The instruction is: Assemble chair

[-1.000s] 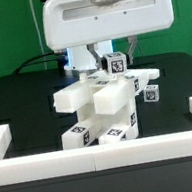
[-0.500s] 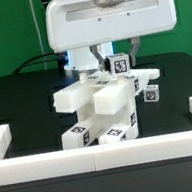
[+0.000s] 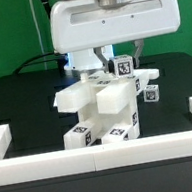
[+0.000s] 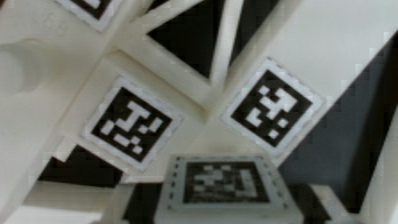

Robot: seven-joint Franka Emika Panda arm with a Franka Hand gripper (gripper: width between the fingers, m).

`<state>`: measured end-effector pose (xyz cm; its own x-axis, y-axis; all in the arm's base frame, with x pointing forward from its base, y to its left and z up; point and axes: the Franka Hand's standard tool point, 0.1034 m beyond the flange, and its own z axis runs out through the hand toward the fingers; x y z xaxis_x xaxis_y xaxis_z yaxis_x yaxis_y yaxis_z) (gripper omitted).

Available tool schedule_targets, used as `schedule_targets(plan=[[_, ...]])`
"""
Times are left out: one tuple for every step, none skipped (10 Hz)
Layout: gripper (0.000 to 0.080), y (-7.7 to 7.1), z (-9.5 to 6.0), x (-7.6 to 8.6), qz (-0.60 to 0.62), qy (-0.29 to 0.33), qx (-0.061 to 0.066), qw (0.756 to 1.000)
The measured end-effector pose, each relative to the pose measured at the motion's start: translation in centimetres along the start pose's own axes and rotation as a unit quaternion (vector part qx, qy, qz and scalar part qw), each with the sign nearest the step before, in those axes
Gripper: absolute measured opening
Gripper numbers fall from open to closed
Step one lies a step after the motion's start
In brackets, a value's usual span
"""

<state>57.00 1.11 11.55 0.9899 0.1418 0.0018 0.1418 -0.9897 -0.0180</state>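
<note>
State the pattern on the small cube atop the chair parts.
Black-and-white square tag on the white small cube; clearest in the exterior view.

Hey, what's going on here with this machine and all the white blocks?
A robot arm is putting a small white chair together from tagged plastic parts. Its gripper hangs over the half-built chair, one finger on each side of a small tagged block at the top. It is squeezing that block.
</note>
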Motion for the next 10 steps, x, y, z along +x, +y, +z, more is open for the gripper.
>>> schedule_targets(plan=[[0.0277, 0.03, 0.11, 0.01, 0.0, 0.0, -0.001, 1.0], [0.0277, 0.07, 0.16, 0.07, 0.0, 0.001, -0.002, 1.0], [0.0276, 0.13, 0.21, 0.19, 0.0, 0.004, -0.003, 1.0], [0.0276, 0.14, 0.26, 0.2, 0.0, 0.005, -0.003, 1.0], [0.0276, 0.14, 0.28, 0.21, 0.0, 0.004, -0.003, 1.0], [0.0276, 0.14, 0.29, 0.2, 0.0, 0.004, -0.003, 1.0], [0.0276, 0.14, 0.28, 0.2, 0.0, 0.004, -0.003, 1.0], [0.0276, 0.14, 0.28, 0.2, 0.0, 0.004, -0.003, 1.0], [0.0276, 0.14, 0.28, 0.2, 0.0, 0.004, -0.003, 1.0], [0.0276, 0.14, 0.28, 0.2, 0.0, 0.004, -0.003, 1.0]])
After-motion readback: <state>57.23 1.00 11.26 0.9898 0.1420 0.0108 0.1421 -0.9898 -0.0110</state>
